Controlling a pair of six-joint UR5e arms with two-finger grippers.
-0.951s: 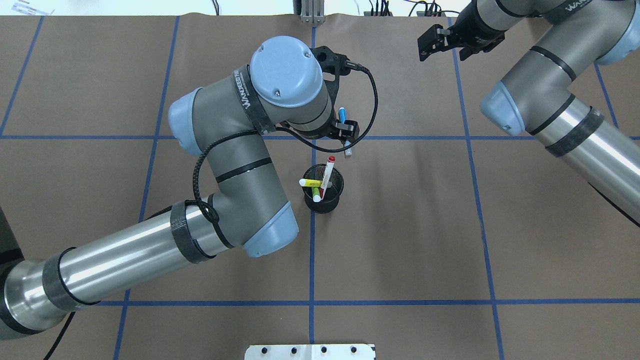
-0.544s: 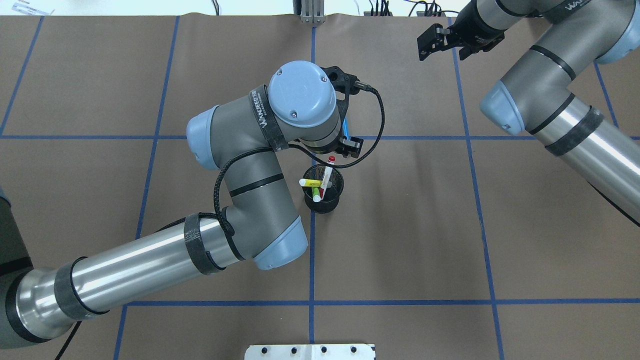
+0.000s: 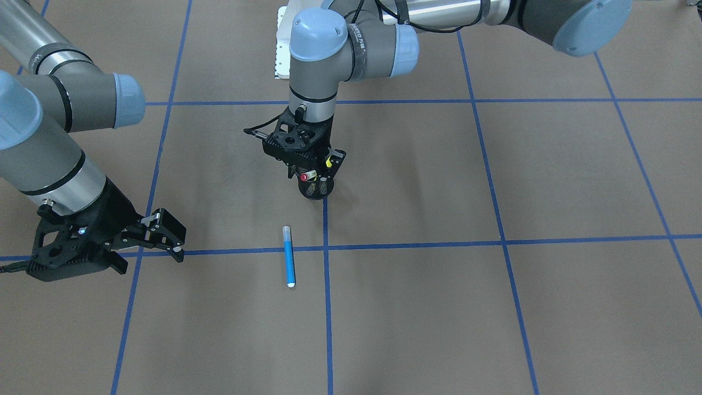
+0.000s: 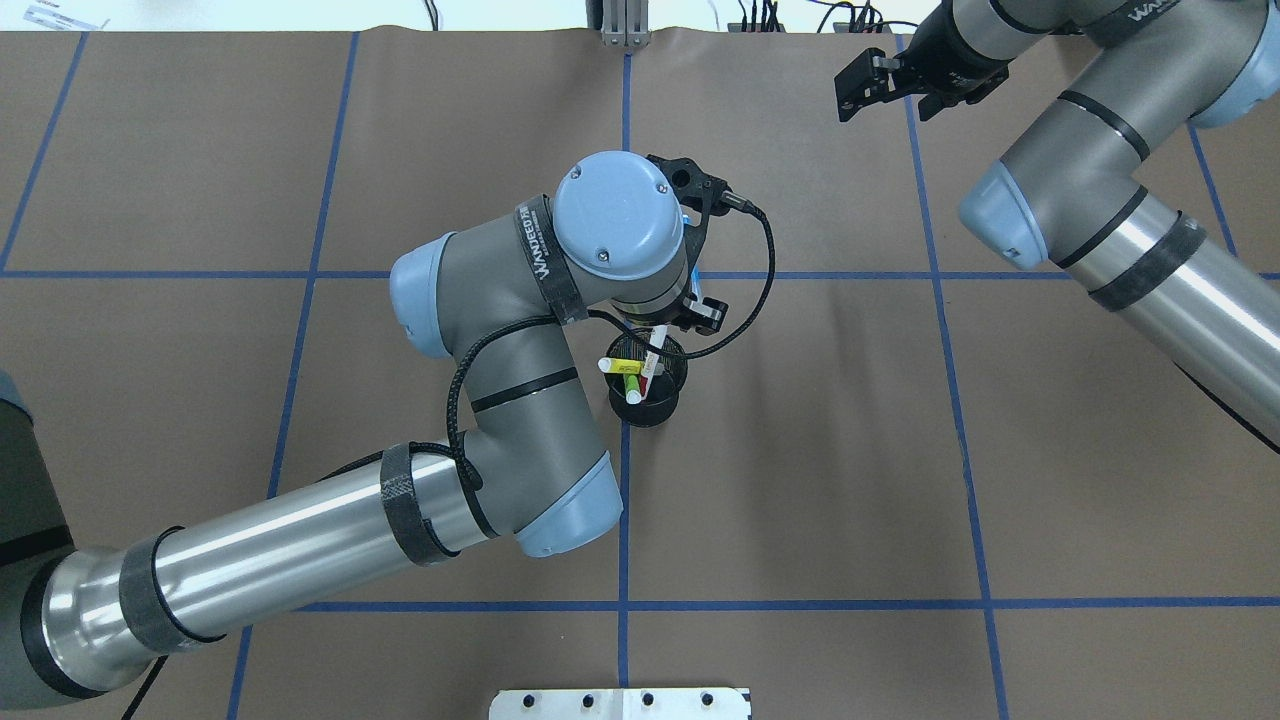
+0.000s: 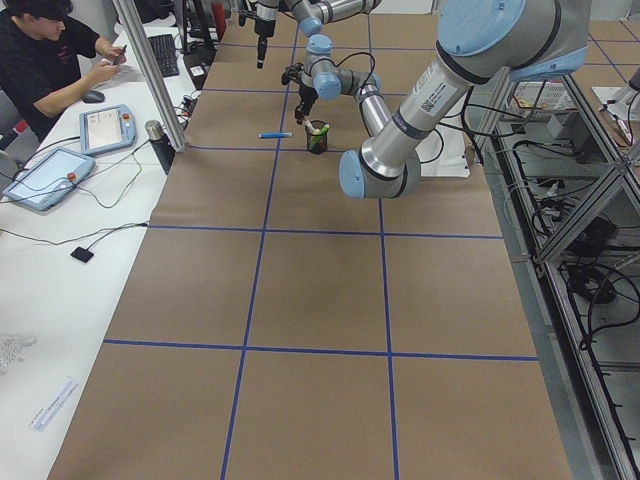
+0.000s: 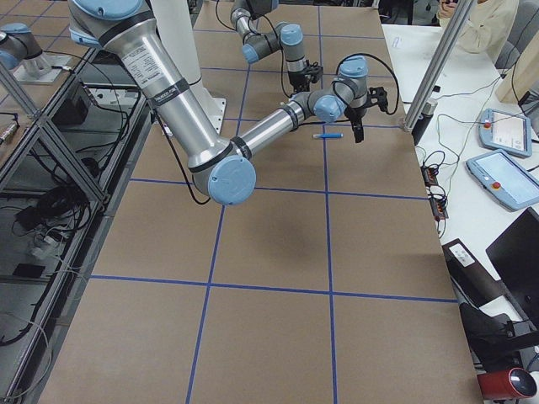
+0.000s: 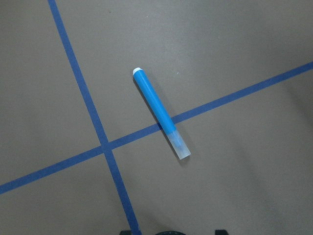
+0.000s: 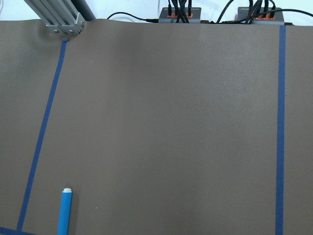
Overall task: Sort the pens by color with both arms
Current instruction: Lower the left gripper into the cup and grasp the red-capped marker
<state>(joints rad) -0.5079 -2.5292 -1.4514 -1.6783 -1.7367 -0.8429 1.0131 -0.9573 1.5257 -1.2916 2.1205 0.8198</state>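
A blue pen (image 3: 287, 257) lies flat on the brown table across a blue tape line, also seen in the left wrist view (image 7: 160, 112) and the right wrist view (image 8: 64, 210). The black mesh cup (image 4: 650, 400) holds the yellow pen (image 4: 620, 367), the green pen (image 4: 633, 382) and the red-capped white pen (image 4: 652, 352). My left gripper (image 3: 313, 167) hangs open just above the cup, its jaws on either side of the red cap (image 3: 304, 176). My right gripper (image 3: 174, 237) is open and empty, high over the table beyond the blue pen.
My left arm's elbow and forearm (image 4: 500, 400) cover the table beside the cup. A white base plate (image 4: 620, 703) sits at the near edge. An aluminium post (image 4: 622, 25) stands at the far edge. An operator (image 5: 50, 60) sits at the side desk.
My left gripper has come down toward the cup. The blue pen stays on the table. The right arm has not moved.
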